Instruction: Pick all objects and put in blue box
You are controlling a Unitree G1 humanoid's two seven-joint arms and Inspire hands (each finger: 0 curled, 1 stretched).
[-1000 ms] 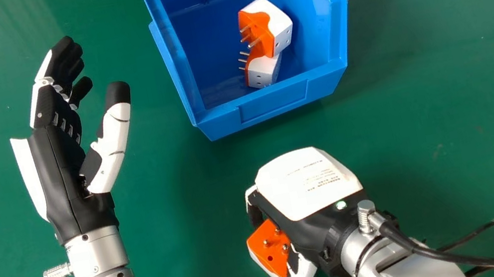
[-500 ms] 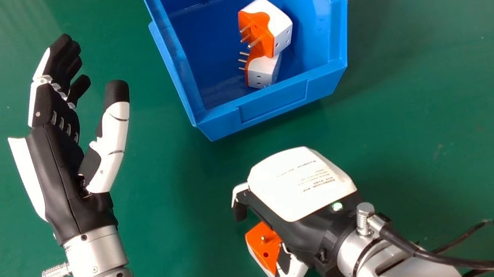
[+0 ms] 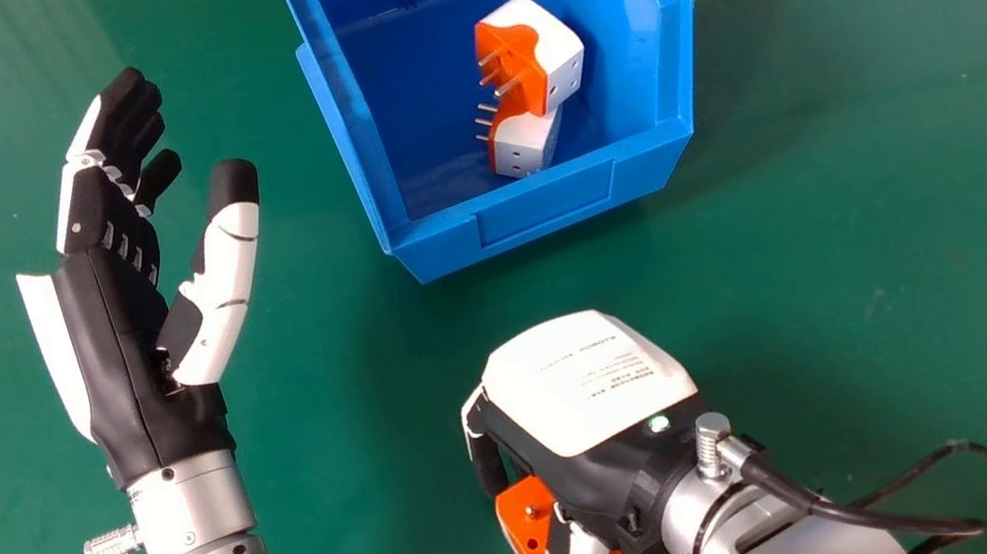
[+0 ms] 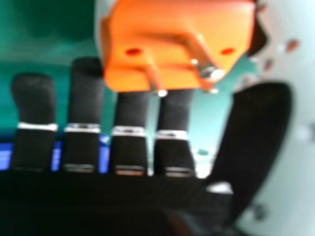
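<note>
An orange-and-white plug adapter (image 3: 517,519) lies on the green table near the bottom centre of the head view. Over it is my right hand (image 3: 586,388), palm down and open, fingers bent loosely at its far side and thumb across its near part. From the right hand view, the adapter (image 4: 172,24) has its prongs toward the camera and covers some fingertips of the right hand (image 4: 130,155). My left hand (image 3: 123,352) is open at the left. Inside the blue box (image 3: 542,205), two adapters touch, one (image 3: 556,43) farther back, the other (image 3: 524,138) nearer the front wall.
The blue box stands at the top centre, beyond the right hand and right of the left hand. Green table surface (image 3: 901,225) extends to the right of it. A black cable (image 3: 914,528) loops beside the right forearm.
My right hand has moved left and slightly nearer the robot; its fingers spread outward, then bent down beside the adapter. The adapter has shifted slightly toward the near edge. The left hand barely moved.
</note>
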